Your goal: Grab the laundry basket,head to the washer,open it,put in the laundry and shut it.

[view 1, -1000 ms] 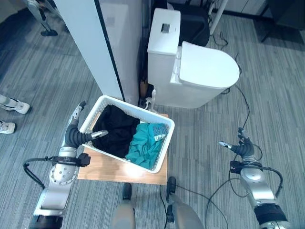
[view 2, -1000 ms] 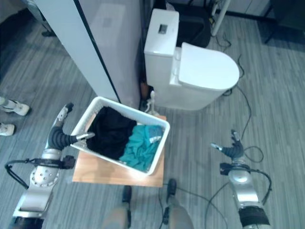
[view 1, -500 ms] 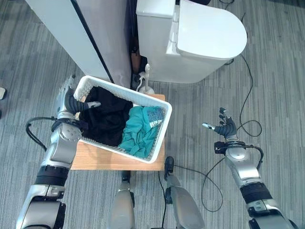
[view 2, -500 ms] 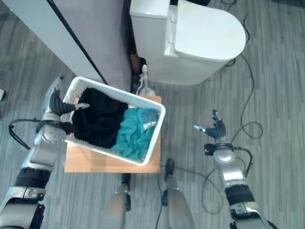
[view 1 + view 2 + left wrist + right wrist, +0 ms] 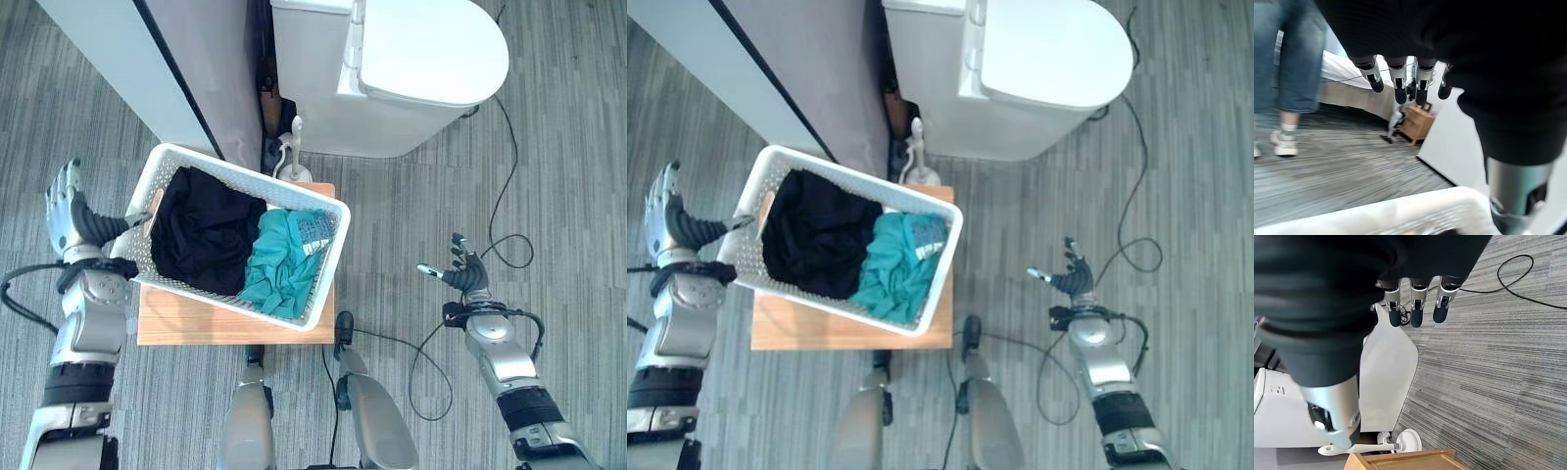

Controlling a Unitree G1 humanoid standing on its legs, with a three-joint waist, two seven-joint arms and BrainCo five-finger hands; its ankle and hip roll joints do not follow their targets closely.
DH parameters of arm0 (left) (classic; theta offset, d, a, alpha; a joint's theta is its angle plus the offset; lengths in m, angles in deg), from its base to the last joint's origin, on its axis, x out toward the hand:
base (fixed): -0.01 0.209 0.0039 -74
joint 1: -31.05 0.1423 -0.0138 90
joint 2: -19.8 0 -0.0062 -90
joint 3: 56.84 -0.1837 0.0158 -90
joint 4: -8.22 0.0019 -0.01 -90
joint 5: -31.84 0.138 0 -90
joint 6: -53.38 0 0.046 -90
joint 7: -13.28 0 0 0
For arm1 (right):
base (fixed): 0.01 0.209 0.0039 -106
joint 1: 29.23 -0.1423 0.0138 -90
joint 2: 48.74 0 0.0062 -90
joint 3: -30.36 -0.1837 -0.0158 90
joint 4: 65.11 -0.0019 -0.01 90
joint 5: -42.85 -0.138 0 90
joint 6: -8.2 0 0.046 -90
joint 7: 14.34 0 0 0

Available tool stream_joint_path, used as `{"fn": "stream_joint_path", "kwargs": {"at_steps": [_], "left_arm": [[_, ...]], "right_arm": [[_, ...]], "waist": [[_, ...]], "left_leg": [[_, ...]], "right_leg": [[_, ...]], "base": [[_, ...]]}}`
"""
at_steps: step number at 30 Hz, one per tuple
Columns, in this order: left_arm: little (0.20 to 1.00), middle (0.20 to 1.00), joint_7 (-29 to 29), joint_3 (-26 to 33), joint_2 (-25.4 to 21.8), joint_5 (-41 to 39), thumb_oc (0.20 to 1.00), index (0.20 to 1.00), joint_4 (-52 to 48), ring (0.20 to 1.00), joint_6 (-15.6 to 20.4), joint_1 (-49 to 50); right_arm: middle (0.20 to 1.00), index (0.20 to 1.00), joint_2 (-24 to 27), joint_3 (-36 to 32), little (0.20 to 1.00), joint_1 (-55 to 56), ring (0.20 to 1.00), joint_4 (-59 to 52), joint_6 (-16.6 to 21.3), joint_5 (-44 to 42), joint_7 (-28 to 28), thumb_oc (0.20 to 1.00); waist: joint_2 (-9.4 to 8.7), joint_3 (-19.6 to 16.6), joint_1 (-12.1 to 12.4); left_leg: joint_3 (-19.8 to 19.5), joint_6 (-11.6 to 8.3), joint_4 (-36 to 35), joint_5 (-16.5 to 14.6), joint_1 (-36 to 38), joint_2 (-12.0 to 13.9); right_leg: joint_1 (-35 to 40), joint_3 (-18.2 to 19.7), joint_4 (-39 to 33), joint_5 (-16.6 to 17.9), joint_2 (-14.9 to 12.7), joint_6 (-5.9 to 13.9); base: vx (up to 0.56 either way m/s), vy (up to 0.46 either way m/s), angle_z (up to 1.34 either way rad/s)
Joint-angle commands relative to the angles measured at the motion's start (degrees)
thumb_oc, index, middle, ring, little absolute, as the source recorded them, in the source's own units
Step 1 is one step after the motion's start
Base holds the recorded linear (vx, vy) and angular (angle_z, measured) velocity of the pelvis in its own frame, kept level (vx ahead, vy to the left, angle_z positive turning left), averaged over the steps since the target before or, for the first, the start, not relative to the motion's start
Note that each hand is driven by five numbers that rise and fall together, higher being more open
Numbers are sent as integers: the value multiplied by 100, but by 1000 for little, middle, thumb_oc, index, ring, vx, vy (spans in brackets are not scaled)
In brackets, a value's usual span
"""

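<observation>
The laundry basket [image 5: 235, 238] sits just beside the left hand's [image 5: 71, 217] released fingers [image 5: 1399, 83].

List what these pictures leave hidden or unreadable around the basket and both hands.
- Basket bottom and any laundry beneath: covered by the black clothes and teal clothes, eye views.
- Table top: mostly under the basket.
- Left hand contact with the basket rim: too small in the eye views; left wrist view blurred.
- Toilet tank: cut by the top edge.
- Person: upper body cut off, left wrist view.
</observation>
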Motion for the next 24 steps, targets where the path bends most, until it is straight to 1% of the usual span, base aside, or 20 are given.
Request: {"fn": "stream_joint_path", "kwargs": {"at_steps": [1,3,4,6,7,10,15,16,20,21,24], "left_arm": [[1000,1000,-44,92,-335,-95,1000,1000,-101,1000,102,-140],[1000,1000,-148,36,-305,-196,1000,1000,-107,1000,138,-65],[1000,1000,-177,-9,-291,-221,1000,1000,-91,1000,159,-71],[1000,1000,-180,-135,-279,-270,1000,1000,17,1000,205,-149],[1000,1000,-160,-251,-287,-283,1000,1000,117,1000,253,-280],[1000,1000,-170,-502,-302,-448,1000,1000,309,1000,318,-563],[1000,1000,-214,-638,-348,-417,1000,1000,337,1000,304,-764],[1000,1000,-219,-692,-387,-404,1000,1000,427,1000,288,-848],[1000,1000,-195,-732,-495,-305,1000,1000,655,1000,199,-983],[1000,1000,-193,-751,-576,-289,1000,1000,806,1000,142,-1080],[1000,1000,-205,-794,-670,-304,1000,1000,976,1000,95,-1182]], "right_arm": [[1000,1000,77,-223,1000,95,1000,-367,109,-46,24,1000],[1000,1000,78,-223,1000,129,1000,-387,99,-36,47,1000],[1000,1000,65,-218,1000,122,1000,-381,103,-44,45,1000],[1000,1000,43,-196,1000,127,1000,-400,123,-49,44,1000],[1000,1000,44,-169,1000,119,1000,-421,144,-38,53,1000],[1000,1000,47,-118,1000,116,1000,-396,177,-39,18,1000],[1000,1000,62,-116,1000,121,1000,-380,177,-16,6,1000],[1000,1000,69,-108,1000,125,1000,-381,179,-12,9,1000],[1000,1000,83,-122,1000,136,1000,-433,181,8,23,1000],[1000,1000,93,-130,1000,150,1000,-444,185,5,20,1000],[1000,1000,94,-139,1000,165,1000,-453,196,-16,27,1000]], "waist": [[7,-280,33],[9,-301,42],[-3,-307,30],[-10,-318,20],[-30,-314,-7],[-25,-304,-51],[-19,-290,-88],[-13,-285,-90],[-28,-269,-115],[-26,-266,-138],[-37,-248,-159]], "left_leg": [[-241,50,521,-382,-501,-17],[-244,43,533,-442,-479,-6],[-242,47,523,-387,-512,-23],[-235,31,530,-434,-506,-2],[-240,35,520,-383,-543,-22],[-238,23,529,-419,-549,8],[-233,37,532,-388,-586,-8],[-232,31,541,-438,-570,11],[-229,39,552,-402,-630,6],[-226,37,558,-444,-632,25],[-218,41,576,-442,-675,32]], "right_leg": [[194,-272,586,-886,-637,494],[220,-273,595,-935,-618,492],[186,-280,584,-894,-635,489],[186,-275,596,-933,-614,487],[152,-263,583,-888,-622,487],[132,-245,610,-921,-596,495],[68,-229,637,-897,-611,498],[71,-218,663,-940,-592,499],[-2,-203,688,-914,-609,499],[-10,-192,703,-948,-593,501],[-50,-190,710,-944,-592,505]], "base": [[0,0,0],[21,1,1],[0,0,0],[0,0,0],[0,0,0],[0,0,0],[0,0,0],[0,0,0],[0,0,0],[0,0,0],[0,0,0]]}}
